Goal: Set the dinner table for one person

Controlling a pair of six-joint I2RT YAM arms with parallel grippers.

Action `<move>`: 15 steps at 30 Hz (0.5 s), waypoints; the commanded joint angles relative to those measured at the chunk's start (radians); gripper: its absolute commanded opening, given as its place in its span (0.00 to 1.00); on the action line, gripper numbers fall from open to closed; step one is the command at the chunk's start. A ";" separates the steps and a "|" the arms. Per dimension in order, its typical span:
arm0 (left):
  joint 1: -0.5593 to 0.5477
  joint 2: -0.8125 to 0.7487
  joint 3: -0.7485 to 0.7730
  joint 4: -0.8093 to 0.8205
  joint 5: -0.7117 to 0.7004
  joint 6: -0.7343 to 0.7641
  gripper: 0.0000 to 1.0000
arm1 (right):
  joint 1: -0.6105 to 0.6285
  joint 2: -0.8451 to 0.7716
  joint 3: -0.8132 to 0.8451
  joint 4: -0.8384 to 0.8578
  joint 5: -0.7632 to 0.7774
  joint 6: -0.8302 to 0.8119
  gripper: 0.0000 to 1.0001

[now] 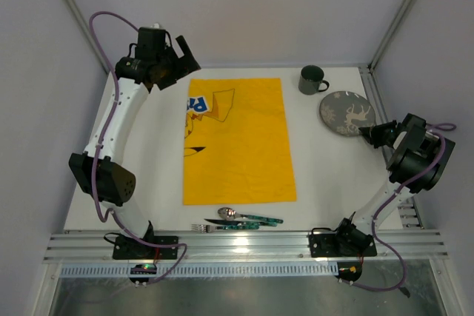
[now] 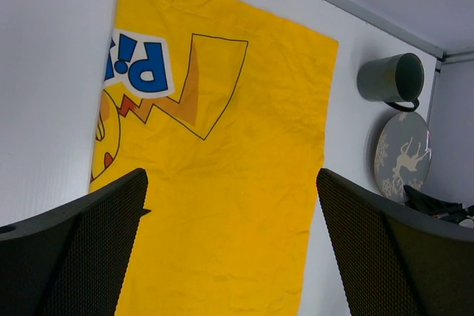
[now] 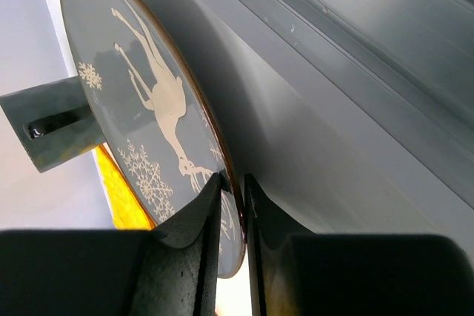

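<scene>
A white tabletop point(image 1: 326, 175) is enclosed by pale grey walls point(image 1: 259, 5) and metal frame rails point(image 1: 244, 246); it fills the middle of the top view, between the far wall and the near rail that carries the 2 arm bases. A yellow cloth point(image 1: 237, 142) printed with a cartoon figure is spread flat at the centre of the tabletop. A dark green mug point(image 1: 312, 79) is stood upright near the far right corner, with its handle turned to the right. A round grey plate point(image 1: 343, 112), decorated with a pale deer and snowflakes, is placed just beside the mug, on its near right side.

The right end effector point(image 3: 233, 183) is closed narrowly on the near right rim of the plate, and the rim is pinched between the 2 dark fingers point(image 3: 194, 216). Whether the plate is raised off the tabletop cannot be told.

The left end effector point(image 2: 231, 179) is held above the far left corner, well apart from every item, with its jaws spread wide and nothing between them.

A spoon point(image 1: 228, 213) and a fork point(image 1: 198, 228) with teal handles are laid close together along the near edge, just below the cloth.
</scene>
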 commanded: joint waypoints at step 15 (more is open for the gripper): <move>0.001 -0.047 -0.013 0.005 -0.008 -0.006 0.99 | -0.007 0.079 0.070 -0.003 -0.027 0.020 0.34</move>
